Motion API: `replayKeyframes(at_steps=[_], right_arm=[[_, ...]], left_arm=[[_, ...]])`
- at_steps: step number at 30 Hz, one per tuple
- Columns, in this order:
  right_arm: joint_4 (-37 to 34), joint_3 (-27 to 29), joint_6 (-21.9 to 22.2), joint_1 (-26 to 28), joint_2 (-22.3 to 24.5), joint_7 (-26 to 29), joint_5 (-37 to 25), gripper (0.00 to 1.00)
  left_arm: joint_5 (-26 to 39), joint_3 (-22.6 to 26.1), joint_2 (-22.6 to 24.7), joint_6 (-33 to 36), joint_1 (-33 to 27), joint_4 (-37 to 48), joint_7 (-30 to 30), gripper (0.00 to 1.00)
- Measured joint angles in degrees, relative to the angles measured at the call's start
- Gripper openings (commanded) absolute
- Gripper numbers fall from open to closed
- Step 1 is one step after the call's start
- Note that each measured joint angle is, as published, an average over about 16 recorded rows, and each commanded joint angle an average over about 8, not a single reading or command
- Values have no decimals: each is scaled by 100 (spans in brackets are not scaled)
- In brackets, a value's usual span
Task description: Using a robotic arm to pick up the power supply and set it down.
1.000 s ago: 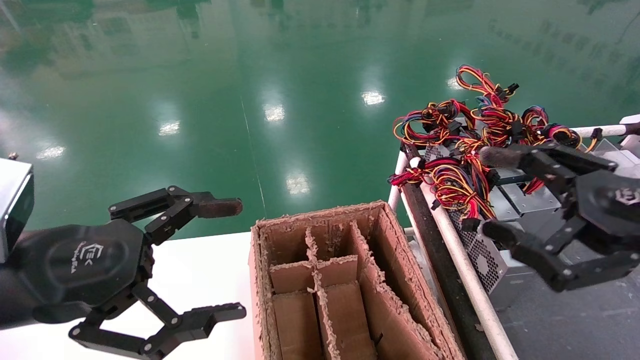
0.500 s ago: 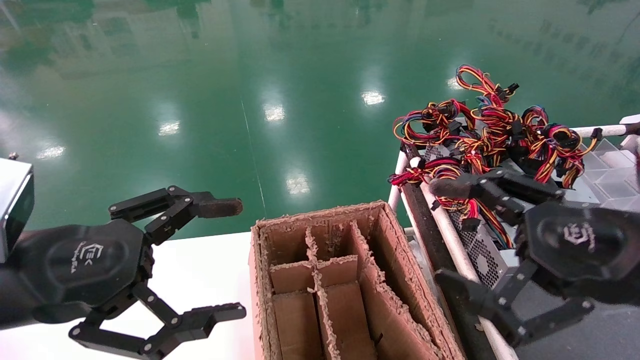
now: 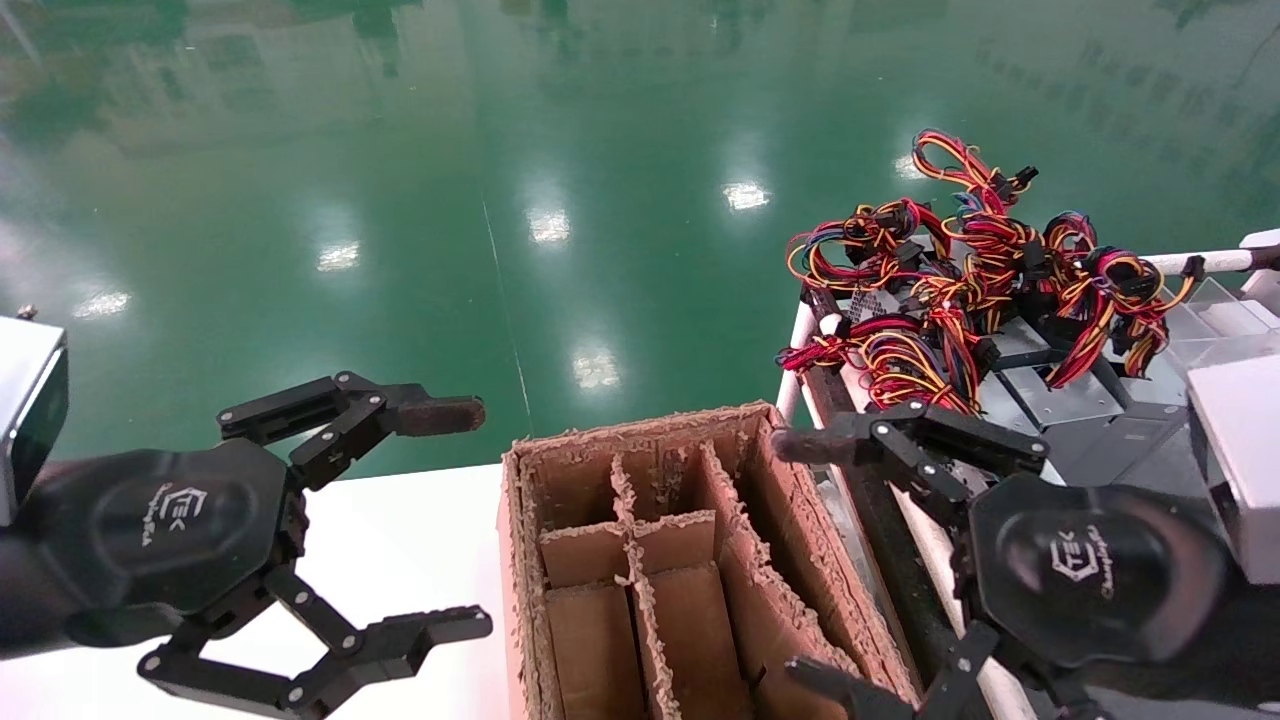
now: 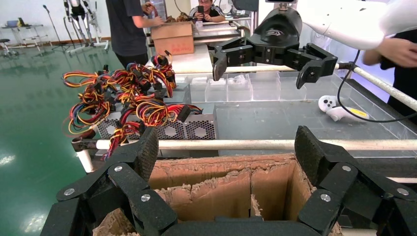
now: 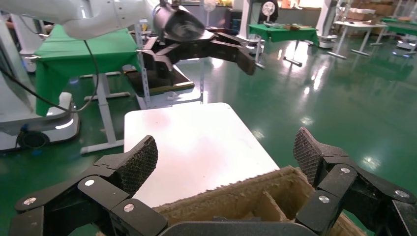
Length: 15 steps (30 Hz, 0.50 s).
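Fingers of the right gripper (image 3: 800, 560) are spread, empty; the power supply (image 3: 1060, 395), at one o'clock, is judged heavy, rigid, best gripped across its metal sides.

We see a brown cardboard carton (image 3: 700, 560) with torn dividers standing on a white table (image 3: 400, 540), its edge beside a white rail (image 3: 930, 550). Beyond lies a glossy green floor (image 3: 500, 200). Behind the rail sit clear plastic trays (image 4: 246, 88) and what may be a white handheld controller (image 4: 334, 109).
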Motion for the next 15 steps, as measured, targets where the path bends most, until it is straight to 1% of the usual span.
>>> replayKeyframes(at_steps=[15], right_arm=[[41, 27, 11, -30, -16, 10, -21, 100]], left_arm=[[-1, 0, 0, -1, 1, 1, 0, 100]])
